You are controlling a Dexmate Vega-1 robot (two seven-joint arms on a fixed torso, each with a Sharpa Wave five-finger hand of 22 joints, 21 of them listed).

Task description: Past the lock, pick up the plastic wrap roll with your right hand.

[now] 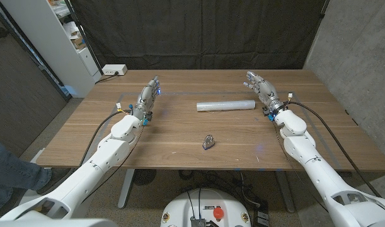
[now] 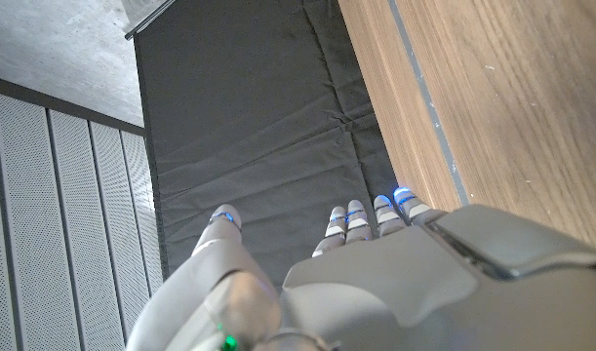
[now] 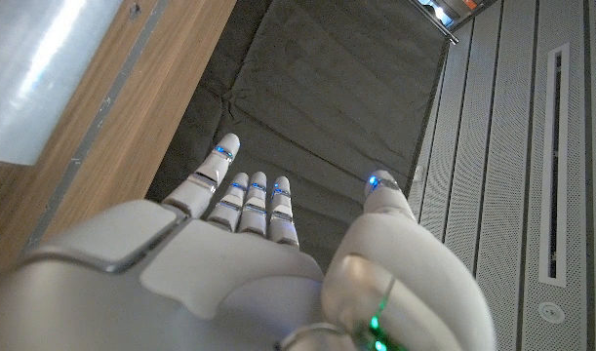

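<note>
In the head view the plastic wrap roll (image 1: 225,105) lies on its side on the wooden bench (image 1: 179,135), a little above the middle of the frame, its long axis running left to right. The small metal lock (image 1: 208,142) sits below it, nearer the bottom edge and well apart from the roll. The right hand (image 1: 261,91) stands at the right of the frame, just beside the roll's right end and slightly above it, not touching; its fingers are straight, apart, and hold nothing. The left hand (image 1: 148,98) waits at the upper left, also spread and empty, well apart from the roll's left end.

In the left wrist view the left hand (image 2: 376,283) shows its palm, fingers stretched out toward the dark curtain, with a strip of bench beside them and nothing in its grasp.

In the right wrist view the right hand (image 3: 249,244) shows straight, separated fingers with the thumb set off to one side. The roll (image 3: 39,68) fills the upper left corner, shiny and pale, near the hand but apart from the fingertips.

The roll looks light and stiff along its core, but the film skin is probably slick and it may roll away if nudged. Wrapping the fingers around the barrel near the right end or middle seems safest.
</note>
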